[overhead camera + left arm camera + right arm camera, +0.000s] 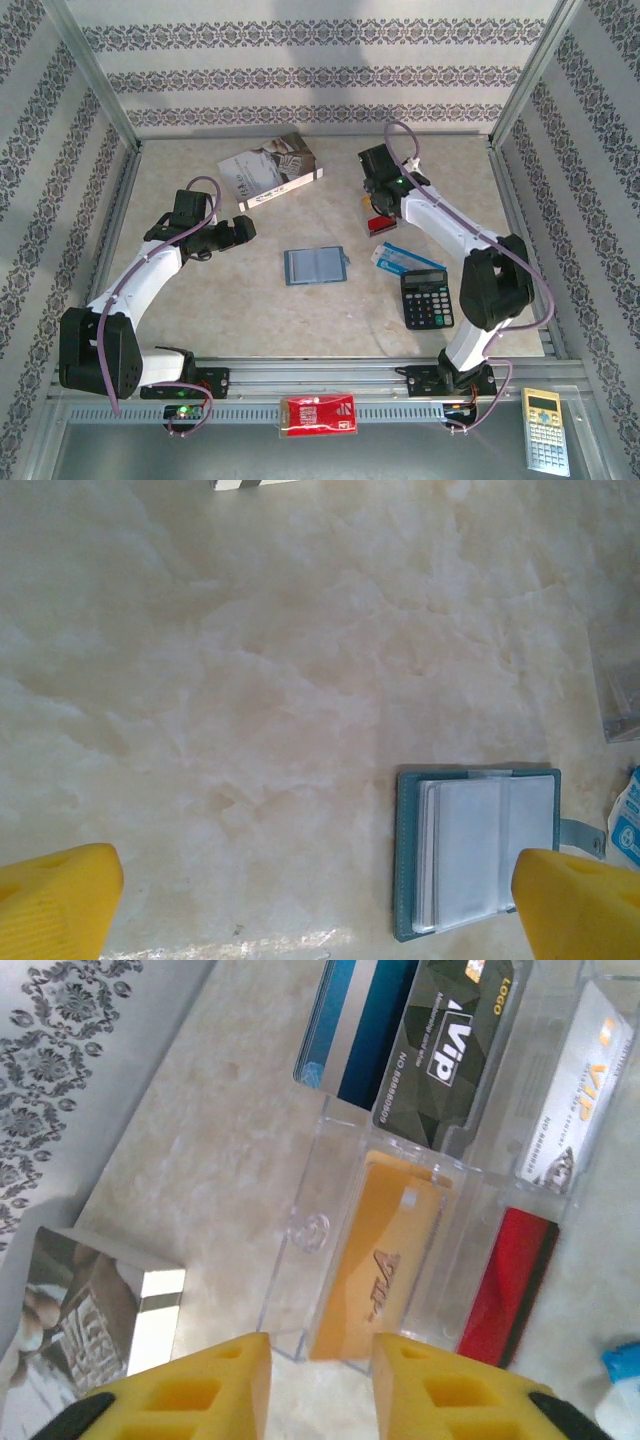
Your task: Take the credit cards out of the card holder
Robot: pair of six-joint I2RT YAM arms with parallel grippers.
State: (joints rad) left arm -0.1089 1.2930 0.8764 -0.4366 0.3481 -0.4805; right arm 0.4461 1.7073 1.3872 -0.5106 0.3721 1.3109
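Left wrist: card holder (480, 850) near end effector (315, 872)

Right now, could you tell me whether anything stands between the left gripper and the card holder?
Nothing visible does: only bare table lies between the left gripper and the card holder. The book sits farther back, off that path.

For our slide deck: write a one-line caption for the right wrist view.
Right claw hovers over an orange card lying in a clear tray.
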